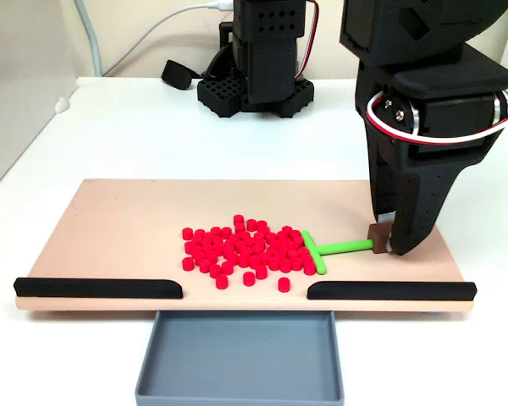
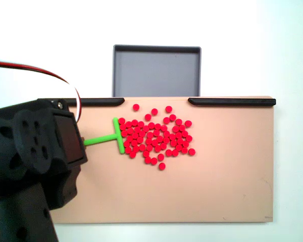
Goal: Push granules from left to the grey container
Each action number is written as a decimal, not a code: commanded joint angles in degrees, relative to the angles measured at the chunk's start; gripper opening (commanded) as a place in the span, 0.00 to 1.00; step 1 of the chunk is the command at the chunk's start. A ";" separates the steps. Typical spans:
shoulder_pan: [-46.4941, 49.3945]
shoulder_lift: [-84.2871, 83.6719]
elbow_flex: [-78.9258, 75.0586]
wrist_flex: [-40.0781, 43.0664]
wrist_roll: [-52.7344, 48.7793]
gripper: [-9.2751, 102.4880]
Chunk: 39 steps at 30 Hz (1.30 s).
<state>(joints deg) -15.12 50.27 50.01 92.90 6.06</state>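
So right now the arm is sitting mid-push, I'd say. The end effector (image 1: 387, 243) is clamping the brown block at the end of the green T-shaped pusher (image 1: 322, 251), with the tool's stem lying flat on the tan board (image 1: 110, 228) and its crossbar pressing right up against the edge of the pile.

The granules (image 1: 247, 250) are bunching up in a loose red heap around the middle of the board. In a fixed view from the front they're lying to the left of the crossbar; in a fixed view from above (image 2: 156, 138) they're on its right, with a few strays sitting closer to the gap. That gap is between the two black strips (image 1: 97, 288), and the grey container (image 1: 241, 359) is waiting on the white worktop (image 1: 135, 127) just past it, tucked against the board's edge.

As far as I can see the container is looking completely empty, not one bead in it yet. So nothing's delivered so far.

My guess for the next move: the crossbar is facing sideways along the board, so the pusher probably needs getting behind the pile, on the far side from the gap, then sweeping toward it. Going slow seems smart, since those beads look like they'd roll and scatter around the bar's ends.
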 commanded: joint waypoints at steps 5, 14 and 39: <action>1.05 2.55 1.23 -0.26 -1.58 0.08; 1.32 3.87 2.99 -0.26 -2.64 0.08; 2.37 4.22 2.99 -0.26 -7.47 0.08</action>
<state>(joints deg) -13.62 52.03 53.00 92.37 -0.88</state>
